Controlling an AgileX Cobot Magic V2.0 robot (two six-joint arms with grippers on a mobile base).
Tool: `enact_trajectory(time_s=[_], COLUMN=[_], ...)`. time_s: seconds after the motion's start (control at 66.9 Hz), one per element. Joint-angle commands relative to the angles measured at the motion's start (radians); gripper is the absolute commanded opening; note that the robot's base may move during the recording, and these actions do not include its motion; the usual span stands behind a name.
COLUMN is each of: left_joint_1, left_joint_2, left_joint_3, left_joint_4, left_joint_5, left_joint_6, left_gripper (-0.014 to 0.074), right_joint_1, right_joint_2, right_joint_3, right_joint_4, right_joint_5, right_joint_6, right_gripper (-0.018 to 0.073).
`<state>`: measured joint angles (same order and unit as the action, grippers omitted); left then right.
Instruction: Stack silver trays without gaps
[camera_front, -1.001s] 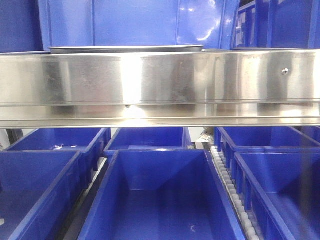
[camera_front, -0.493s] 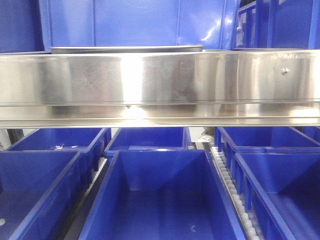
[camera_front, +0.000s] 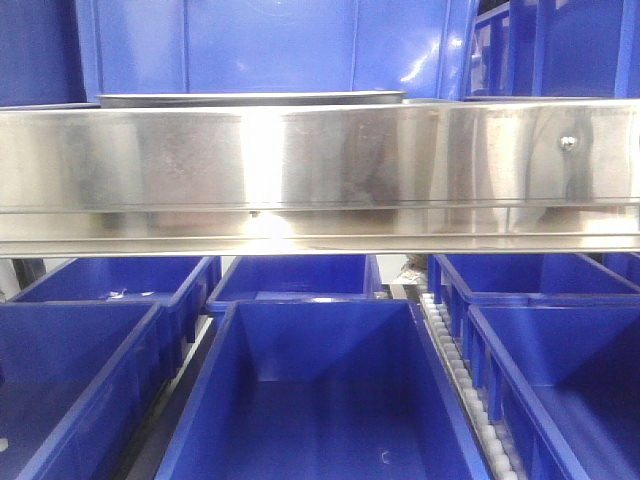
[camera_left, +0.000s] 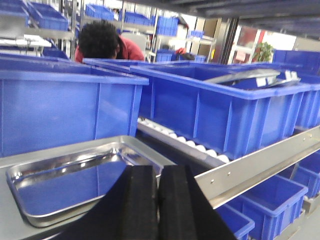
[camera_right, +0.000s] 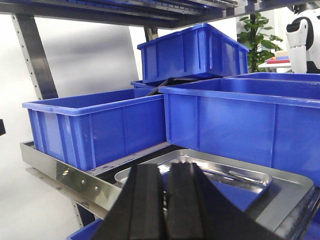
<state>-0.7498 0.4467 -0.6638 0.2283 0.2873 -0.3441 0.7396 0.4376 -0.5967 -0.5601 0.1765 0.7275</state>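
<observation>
From the front, a long flat shiny steel rail with a small screw near its right end runs straight across the view, and just above it only the thin dark edge of a shallow silver tray peeks out, sitting on the shelf in front of a tall blue plastic bin. Below the rail, rows of open blue bins sit side by side, with a white roller track between two of them. Over to the left wrist view: the left end effector has its two black padded fingers pressed flat together, clenched on nothing, hovering just in front of a shiny rectangular stainless-steel tray with rounded corners that lies flat on the grey shelf surface beside a big blue bin. A person with dark hair and a red top is bent over behind the bins. On the right wrist view, the right end effector is likewise clamped shut and empty, its black pads touching, poised right before a silver tray lying on the grey shelf surface, against a blue bin wall.
</observation>
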Motion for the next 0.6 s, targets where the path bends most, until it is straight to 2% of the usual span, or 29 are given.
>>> enact_trajectory(time_s=[0.0, 0.583], left_joint_1=[-0.008, -0.008], left_joint_2=[-0.013, -0.013], left_joint_3=[0.001, 0.001], left_joint_4=[0.003, 0.003], left_joint_5=[-0.01, -0.014], left_joint_6=[0.002, 0.002], left_gripper=[-0.0007, -0.0007], right_joint_1=[0.001, 0.001], right_joint_2=[-0.006, -0.005], right_joint_3=[0.004, 0.004], right_joint_4=[-0.015, -0.015], right_joint_5=[-0.011, -0.013], right_joint_6=[-0.008, -0.008], right_gripper=[-0.0017, -0.0017])
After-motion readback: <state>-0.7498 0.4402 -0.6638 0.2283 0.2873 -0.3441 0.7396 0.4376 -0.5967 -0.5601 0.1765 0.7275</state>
